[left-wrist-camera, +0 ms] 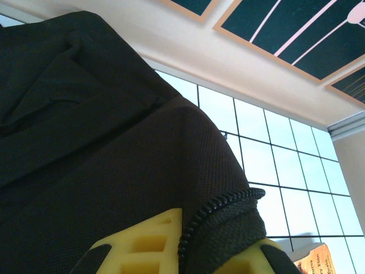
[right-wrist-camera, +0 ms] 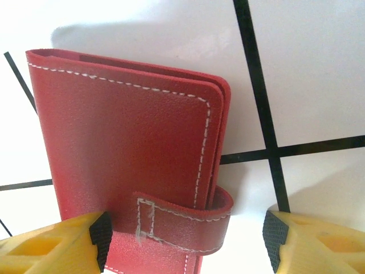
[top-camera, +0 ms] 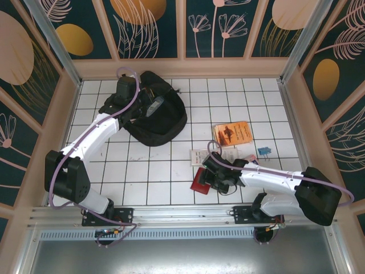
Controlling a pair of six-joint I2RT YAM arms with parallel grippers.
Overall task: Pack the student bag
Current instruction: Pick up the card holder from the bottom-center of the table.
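The student bag (top-camera: 162, 123), a big black fabric backpack, lies at the back left of the tiled table. My left gripper (top-camera: 144, 105) is on its top; in the left wrist view the gripper (left-wrist-camera: 219, 251) is shut on the bag's zippered edge (left-wrist-camera: 228, 205), held between the yellow fingers (left-wrist-camera: 142, 245). A red leather wallet (right-wrist-camera: 125, 154) with a strap lies flat near the front. My right gripper (right-wrist-camera: 185, 242) stands open astride it, left pad (right-wrist-camera: 101, 237) at the cover's edge, right pad (right-wrist-camera: 275, 240) well clear. From above, the right gripper (top-camera: 206, 176) hovers over the wallet (top-camera: 199, 184).
An orange book (top-camera: 232, 134) lies right of the bag, with a white card (top-camera: 206, 156) in front of it. A small blue clip (top-camera: 263, 151) and a pink item (top-camera: 251, 158) sit further right. The raised wall (top-camera: 182, 67) borders the table.
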